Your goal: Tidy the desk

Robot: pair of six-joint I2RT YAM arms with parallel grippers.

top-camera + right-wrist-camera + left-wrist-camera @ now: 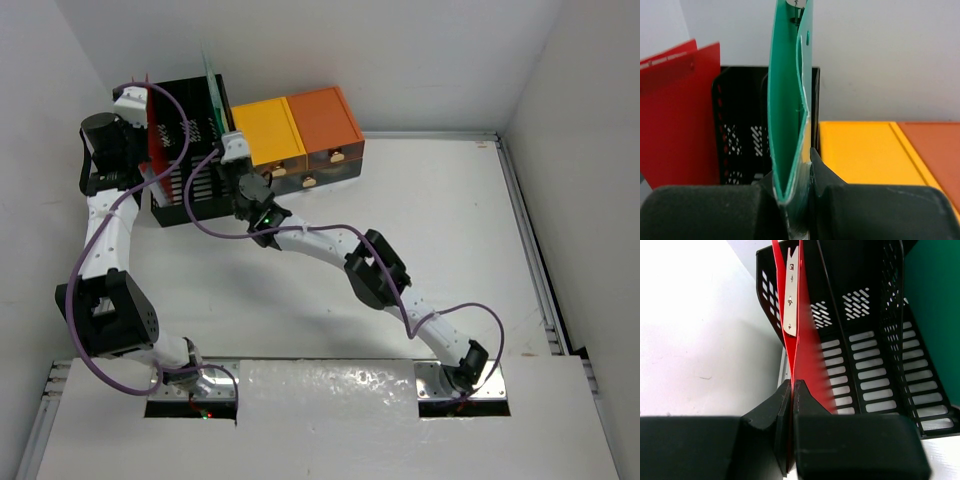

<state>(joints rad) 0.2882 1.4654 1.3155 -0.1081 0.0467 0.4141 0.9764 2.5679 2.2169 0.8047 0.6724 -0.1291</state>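
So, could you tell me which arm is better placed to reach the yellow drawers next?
Probably right: the right fingers, holding the green folder, sit beside the yellow drawers; the left fingers hold the red folder at the rack's far side.

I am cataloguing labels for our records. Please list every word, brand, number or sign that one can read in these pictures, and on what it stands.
None can be read.
The red folder, the green folder, the black file rack, the yellow box and the orange box show plain surfaces without print.
The metal strip on the red folder bears only holes.
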